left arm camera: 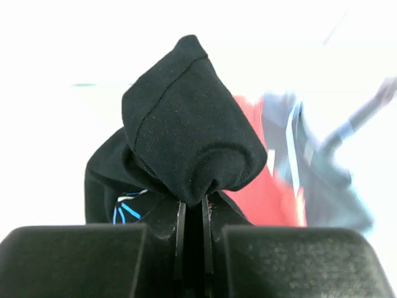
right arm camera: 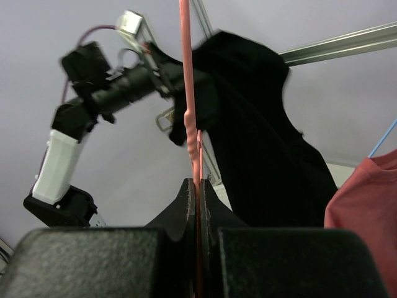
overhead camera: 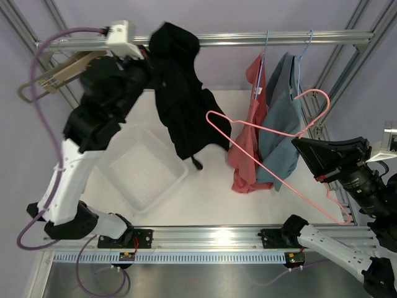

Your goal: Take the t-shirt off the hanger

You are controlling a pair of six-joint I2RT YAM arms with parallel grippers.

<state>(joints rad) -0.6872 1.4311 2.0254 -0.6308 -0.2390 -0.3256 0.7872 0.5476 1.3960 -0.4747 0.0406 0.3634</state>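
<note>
**Two-arm view, shirt and hanger.** Your left gripper [left arm camera: 192, 210] is clamped on a bunched fold of the black t-shirt [left arm camera: 186, 136] and holds it high, near the rail [overhead camera: 279, 38] — the cloth hangs loose beside the white basket [overhead camera: 180, 177]. Your right gripper [right arm camera: 198, 192] is pinched tight on the wire of the pink hanger [right arm camera: 187, 74], which the t-shirt is already off. A red shirt [overhead camera: 248, 149] and a blue shirt [overhead camera: 279, 124] hang from the rail behind the hanger.

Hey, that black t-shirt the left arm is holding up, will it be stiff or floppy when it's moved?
Probably floppy: the black t-shirt hangs in limp folds from one pinch in the left gripper. Likely light, since that small bunched pinch carries all of it. It would probably sway and crumple rather than keep shape.
</note>
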